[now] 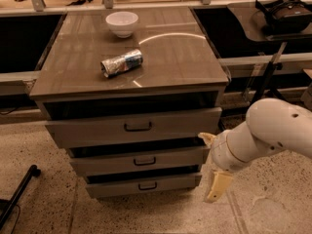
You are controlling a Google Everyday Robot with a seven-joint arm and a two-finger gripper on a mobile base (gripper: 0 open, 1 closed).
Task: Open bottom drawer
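The bottom drawer [170, 183] is the lowest and narrowest of three grey-brown fronts, with a small dark bar handle [147, 185]. Its front sits close in under the middle drawer [170, 158]. My gripper [211, 165] hangs at the end of the white arm [273, 130], just right of the cabinet's lower right corner, at the height of the middle and bottom drawers. Its two cream fingers [218, 186] are spread apart and hold nothing. It is to the right of the handle and not touching it.
The top drawer [97, 130] is the widest. On the cabinet top [185, 62] stand a white bowl [122, 23] and a crumpled can [121, 63]. A desk with a headset [284, 11] is at the back right. A dark stand leg [19, 194] lies on the floor at left.
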